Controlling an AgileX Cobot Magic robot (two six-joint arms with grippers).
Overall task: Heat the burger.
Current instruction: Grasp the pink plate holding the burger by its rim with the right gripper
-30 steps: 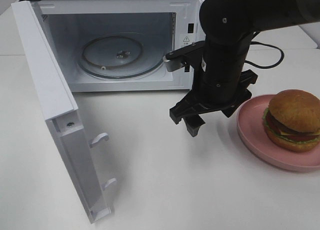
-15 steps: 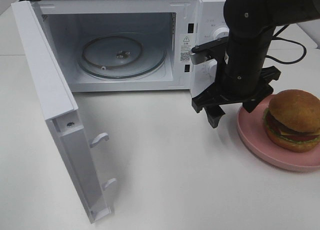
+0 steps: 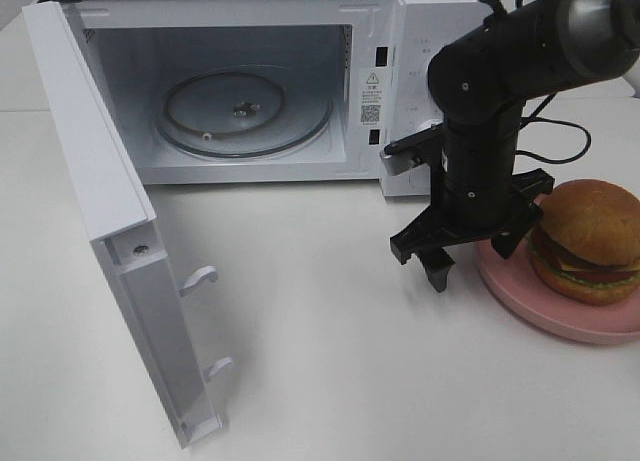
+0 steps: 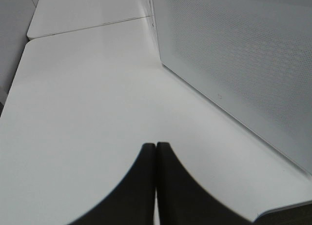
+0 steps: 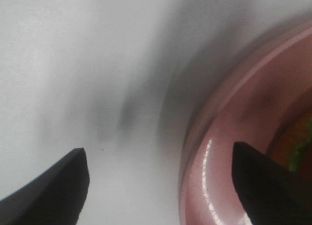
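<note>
Black jointed right arm (image 3: pixel 520 51): comes in from the upper right of the high view, forearm turned straight down, wrist vertical. Black two-finger right gripper (image 3: pixel 470 263): pointing down, jaws spread wide, nothing between them. Dark two-finger left gripper (image 4: pixel 156 159): fingers pressed flat together, no gap, nothing held

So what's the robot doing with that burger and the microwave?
It's getting ready to heat the burger. The microwave has its door wide open, and the glass turntable inside has nothing on it. The burger sits on the pink plate, not picked up yet. The right gripper hovers over the plate's rim beside the burger, jaws wide open and holding nothing.
</note>
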